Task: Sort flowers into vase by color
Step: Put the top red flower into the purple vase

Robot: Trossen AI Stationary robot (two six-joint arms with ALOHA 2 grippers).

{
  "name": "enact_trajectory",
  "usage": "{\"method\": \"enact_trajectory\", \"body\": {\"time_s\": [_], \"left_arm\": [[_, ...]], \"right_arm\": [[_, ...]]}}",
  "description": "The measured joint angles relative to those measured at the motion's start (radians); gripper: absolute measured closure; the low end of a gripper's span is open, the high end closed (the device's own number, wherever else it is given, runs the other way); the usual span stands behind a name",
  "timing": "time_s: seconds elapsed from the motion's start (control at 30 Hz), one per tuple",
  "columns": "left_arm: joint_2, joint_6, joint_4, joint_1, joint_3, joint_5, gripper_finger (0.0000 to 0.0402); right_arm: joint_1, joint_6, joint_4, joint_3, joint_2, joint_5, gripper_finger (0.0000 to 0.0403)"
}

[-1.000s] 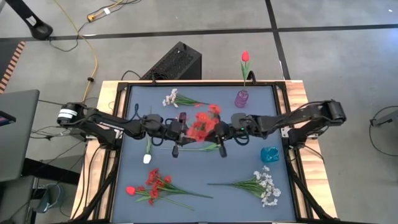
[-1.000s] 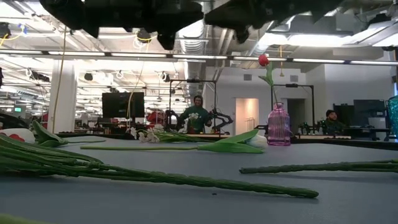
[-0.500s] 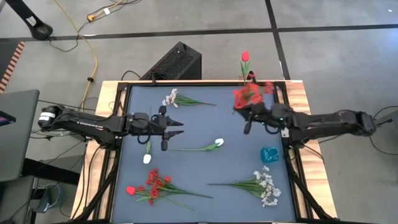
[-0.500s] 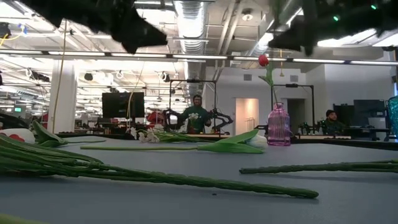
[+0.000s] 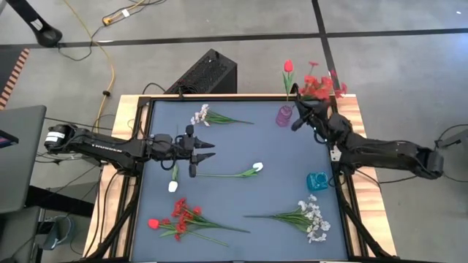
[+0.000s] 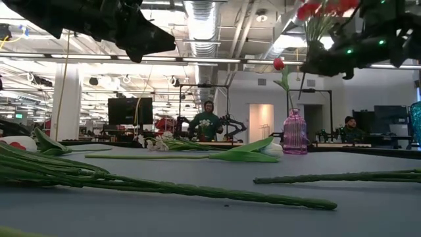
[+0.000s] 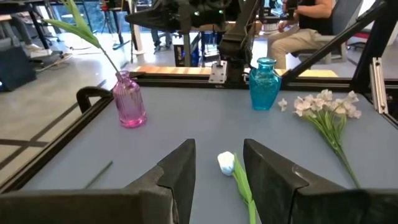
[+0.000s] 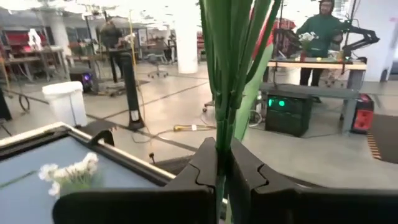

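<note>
Seen from overhead, the right gripper [image 5: 301, 117] hangs just beside the pink vase [image 5: 284, 115] at the table's far edge, fingers clamped on the stems of a red blossom spray [image 5: 319, 85]; a single red tulip [image 5: 288, 67] already stands in that vase. The left gripper [image 5: 204, 150] waits over the table's left half, fingers apart and holding nothing. Lying on the blue table [image 5: 234, 175] are two white tulips [image 5: 257, 167], two white sprays [image 5: 314, 218] and one more red bunch [image 5: 178, 216]; a blue vase [image 5: 316, 181] stands empty near the right edge. From table height, the red spray's heads [image 6: 320, 8] hang high above the pink vase [image 6: 294, 132], with long green stems [image 6: 177, 189] stretched across the foreground and a person in a dark top at a bench in the room behind. The left wrist camera looks between its spread fingers [image 7: 180, 174] at one white tulip [image 7: 227, 163], with both vases and a white spray [image 7: 326, 106] beyond. The right wrist camera shows its fingers [image 8: 208, 165] pinched tight on the green stems [image 8: 227, 68], the table corner and a white spray [image 8: 71, 172] below.
</note>
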Motion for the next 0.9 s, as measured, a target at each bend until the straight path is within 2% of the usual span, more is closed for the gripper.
{"method": "enact_trajectory", "body": {"time_s": [0.17, 0.57, 0.9], "left_arm": [[0.0, -0.009, -0.004, 0.0, 0.0, 0.0, 0.0276], [0.0, -0.007, -0.012, 0.0, 0.0, 0.001, 0.0276], [0.0, -0.009, -0.014, 0.0, 0.0, 0.002, 0.0276]], "right_arm": [[-0.083, 0.048, 0.092, 0.001, 0.091, -0.11, 0.0366], [-0.102, 0.058, 0.095, 0.001, 0.234, -0.112, 0.0365], [-0.094, 0.057, 0.112, 0.001, 0.289, -0.115, 0.0328]]}}
